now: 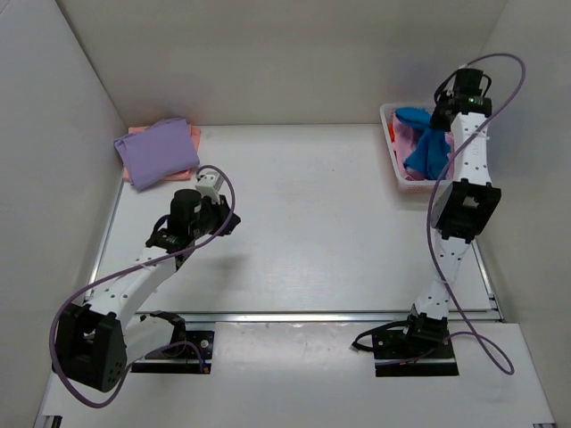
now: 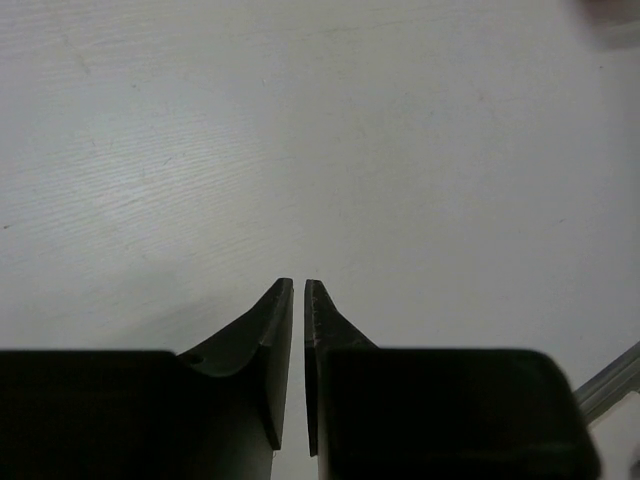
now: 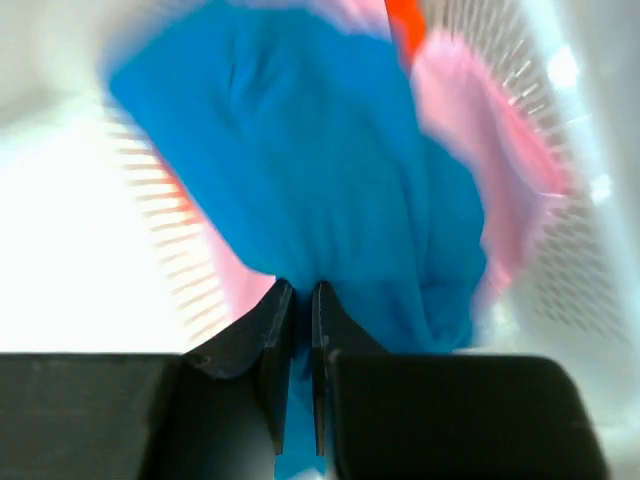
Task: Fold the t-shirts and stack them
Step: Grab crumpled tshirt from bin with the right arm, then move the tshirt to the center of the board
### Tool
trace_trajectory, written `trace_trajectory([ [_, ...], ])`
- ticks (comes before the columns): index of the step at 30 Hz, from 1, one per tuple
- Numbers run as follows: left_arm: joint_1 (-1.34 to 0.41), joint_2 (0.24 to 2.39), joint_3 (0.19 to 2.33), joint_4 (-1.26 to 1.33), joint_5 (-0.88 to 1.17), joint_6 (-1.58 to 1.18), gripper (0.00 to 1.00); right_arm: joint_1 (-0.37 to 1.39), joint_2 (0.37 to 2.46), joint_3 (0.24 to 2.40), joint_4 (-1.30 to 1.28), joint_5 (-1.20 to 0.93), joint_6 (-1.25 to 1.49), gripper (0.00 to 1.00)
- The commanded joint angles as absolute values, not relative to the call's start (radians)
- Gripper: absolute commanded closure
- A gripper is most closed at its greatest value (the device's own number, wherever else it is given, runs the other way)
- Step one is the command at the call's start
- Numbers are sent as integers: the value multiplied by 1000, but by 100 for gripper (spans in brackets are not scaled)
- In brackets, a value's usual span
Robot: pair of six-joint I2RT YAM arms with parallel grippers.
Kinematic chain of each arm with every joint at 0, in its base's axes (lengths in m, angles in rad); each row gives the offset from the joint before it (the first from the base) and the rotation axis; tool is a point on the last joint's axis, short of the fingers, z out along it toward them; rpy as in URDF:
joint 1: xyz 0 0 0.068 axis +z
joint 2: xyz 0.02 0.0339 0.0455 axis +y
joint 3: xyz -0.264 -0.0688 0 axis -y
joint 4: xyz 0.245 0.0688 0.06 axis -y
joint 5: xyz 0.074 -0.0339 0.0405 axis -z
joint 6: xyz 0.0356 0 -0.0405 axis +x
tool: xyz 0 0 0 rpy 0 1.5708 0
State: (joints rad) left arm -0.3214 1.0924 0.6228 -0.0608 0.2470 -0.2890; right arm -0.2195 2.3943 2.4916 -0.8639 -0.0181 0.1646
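Note:
A bright blue t-shirt [image 1: 426, 147] hangs out of the white mesh basket [image 1: 389, 134] at the back right. My right gripper [image 1: 443, 118] is shut on the blue t-shirt [image 3: 300, 180] and holds it above the basket; a fold of blue cloth sits between its fingers. A light pink shirt [image 3: 480, 150] and an orange one [image 3: 405, 22] lie in the basket beneath. A folded lavender t-shirt [image 1: 159, 152] lies on a salmon one [image 1: 141, 131] at the back left. My left gripper [image 1: 214, 189] is shut and empty over bare table [image 2: 300, 150].
White walls enclose the table on the left, back and right. The basket wall [image 3: 560, 250] stands below the right gripper. A metal rail [image 1: 312, 316] runs along the table's near edge.

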Motion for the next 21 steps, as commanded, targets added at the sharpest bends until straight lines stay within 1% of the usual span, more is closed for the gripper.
trace_trajectory([
  [1, -322, 1086, 692, -141, 278, -298, 79, -160, 2044, 2493, -812, -3, 147, 100],
  [3, -331, 1072, 710, -155, 285, -293, 83, -137, 1848, 2401, -751, -21, 141, 100],
  [4, -333, 1059, 716, -155, 302, -304, 84, -133, 1794, 2300, -688, -52, 143, 100],
  [5, -334, 1037, 718, -147, 320, -314, 85, -130, 1661, 2166, -652, -70, 146, 100],
  [6, -334, 1023, 722, -144, 327, -324, 84, -124, 1537, 2105, -579, -116, 169, 100],
  [7, -334, 1006, 718, -144, 333, -333, 85, -121, 1476, 1988, -519, -144, 192, 100],
  [8, -336, 977, 716, -149, 339, -339, 85, -114, 1371, 1894, -490, -150, 196, 100],
  [9, -331, 970, 716, -152, 345, -341, 85, -94, 1295, 1860, -485, -172, 212, 100],
  [10, -316, 907, 703, -176, 353, -351, 85, 20, 1208, 1744, -523, -205, 230, 100],
  [11, -311, 876, 704, -184, 353, -359, 85, 56, 1178, 1689, -532, -195, 232, 100],
  [12, -301, 849, 706, -196, 341, -357, 85, 131, 1157, 1618, -529, -186, 235, 100],
  [13, -295, 839, 707, -215, 338, -357, 85, 209, 1149, 1589, -520, -151, 248, 100],
  [14, -281, 812, 712, -225, 333, -370, 84, 244, 1137, 1521, -505, -132, 267, 100],
  [16, -273, 781, 715, -258, 319, -371, 81, 355, 1156, 1419, -467, -164, 319, 100],
  [17, -275, 773, 712, -265, 316, -370, 78, 389, 1161, 1363, -436, -173, 356, 100],
  [18, -281, 761, 710, -271, 314, -382, 74, 463, 1199, 1308, -413, -176, 376, 100],
  [19, -281, 755, 706, -278, 322, -380, 72, 535, 1238, 1295, -407, -161, 386, 100],
  [20, -287, 753, 704, -281, 319, -388, 68, 572, 1273, 1279, -407, -153, 393, 99],
  [21, -296, 755, 704, -282, 321, -391, 60, 619, 1322, 1281, -416, -146, 393, 91],
])
